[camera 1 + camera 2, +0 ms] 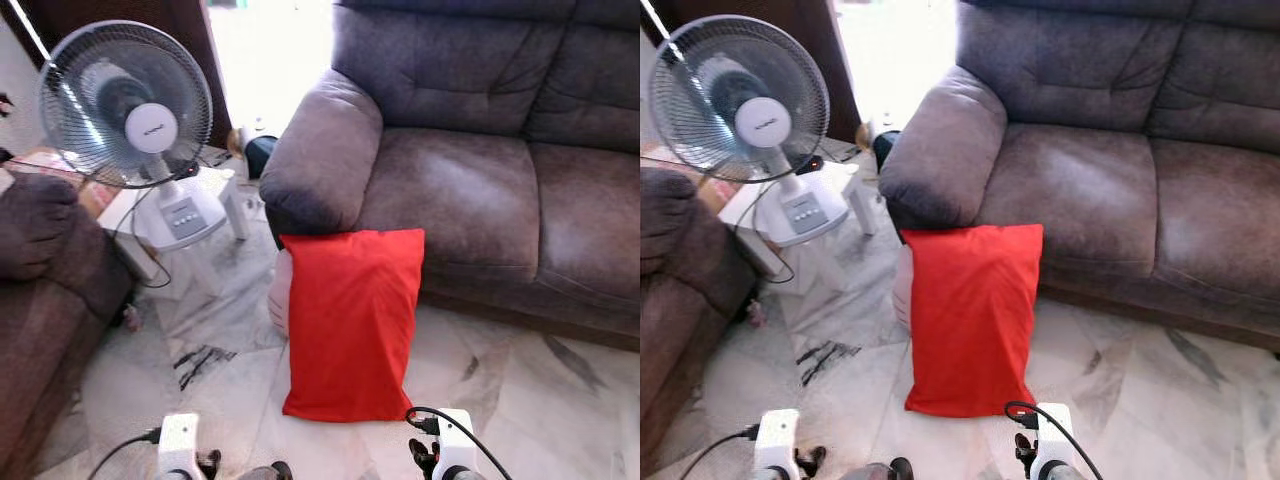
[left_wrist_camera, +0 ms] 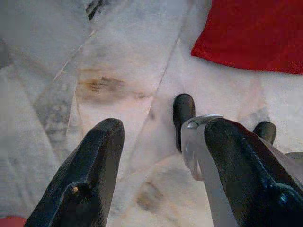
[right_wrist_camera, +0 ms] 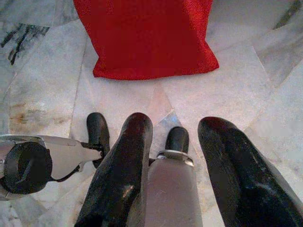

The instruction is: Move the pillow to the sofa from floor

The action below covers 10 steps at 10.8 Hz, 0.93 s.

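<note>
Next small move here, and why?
Probably reach both arms forward toward the red pillow. It stands on the floor leaning against the sofa, untouched; left gripper and right gripper are open, low, short of its bottom edge.

Both arms are hanging low in front of the body. The left pincer (image 2: 158,165) and right pincer (image 3: 184,165) are pointing downward, each holding its black fingers spread apart, gripping nothing.
</note>
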### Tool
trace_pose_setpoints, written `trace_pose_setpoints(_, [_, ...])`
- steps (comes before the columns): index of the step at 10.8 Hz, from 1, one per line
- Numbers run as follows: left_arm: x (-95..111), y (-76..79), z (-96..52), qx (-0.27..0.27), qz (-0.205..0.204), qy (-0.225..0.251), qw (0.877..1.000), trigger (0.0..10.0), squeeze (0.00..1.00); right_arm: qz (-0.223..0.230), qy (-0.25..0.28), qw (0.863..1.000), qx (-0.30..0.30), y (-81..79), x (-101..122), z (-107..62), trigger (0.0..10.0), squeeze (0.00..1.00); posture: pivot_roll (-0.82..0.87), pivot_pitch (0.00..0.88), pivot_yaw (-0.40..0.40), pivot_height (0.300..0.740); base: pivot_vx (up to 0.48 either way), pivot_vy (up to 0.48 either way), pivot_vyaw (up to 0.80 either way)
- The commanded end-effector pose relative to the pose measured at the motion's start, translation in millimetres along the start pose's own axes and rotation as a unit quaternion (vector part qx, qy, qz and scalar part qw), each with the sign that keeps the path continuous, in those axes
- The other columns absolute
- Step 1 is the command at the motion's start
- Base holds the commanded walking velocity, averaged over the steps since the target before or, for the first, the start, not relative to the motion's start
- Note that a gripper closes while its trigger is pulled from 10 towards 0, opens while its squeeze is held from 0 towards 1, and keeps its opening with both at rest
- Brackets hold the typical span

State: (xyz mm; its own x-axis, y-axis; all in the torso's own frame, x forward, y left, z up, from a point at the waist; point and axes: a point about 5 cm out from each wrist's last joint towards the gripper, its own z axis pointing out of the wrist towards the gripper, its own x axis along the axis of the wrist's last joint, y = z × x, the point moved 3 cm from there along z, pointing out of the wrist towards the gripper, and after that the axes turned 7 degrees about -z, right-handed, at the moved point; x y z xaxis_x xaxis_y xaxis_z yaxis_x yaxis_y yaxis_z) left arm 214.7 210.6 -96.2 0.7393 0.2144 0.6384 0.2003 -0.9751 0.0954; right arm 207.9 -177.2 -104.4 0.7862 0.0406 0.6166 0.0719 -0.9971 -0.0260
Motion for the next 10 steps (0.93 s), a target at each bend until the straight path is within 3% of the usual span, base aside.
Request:
trace_pose_setpoints(1, [-8.7,-3.9,-2.1,0.003,-0.006,-0.011,1.000,10.0,0.00,0.001,-0.013,1.000,0.002,-2.1,-8.8,-1.3,10.0,0.00,0.15,0.167,0.040,0.740,0.255,0.000,0.00])
trace_pose_setpoints(6, [-19.8,5.0,-2.9,0.000,-0.005,-0.025,1.000,10.0,0.00,-0.001,-0.011,1.000,0.004,-2.8,-8.5,-1.3,10.0,0.00,0.15,0.162,0.042,0.740,0.269,0.000,0.00])
trace_pose_setpoints(10, [-14.8,-0.9,-2.6,0.003,-0.006,-0.021,1.000,10.0,0.00,-0.002,-0.012,1.000,0.004,-2.9,-8.3,-1.2,10.0,0.00,0.15,0.164,0.040,0.740,0.259,0.000,0.00])
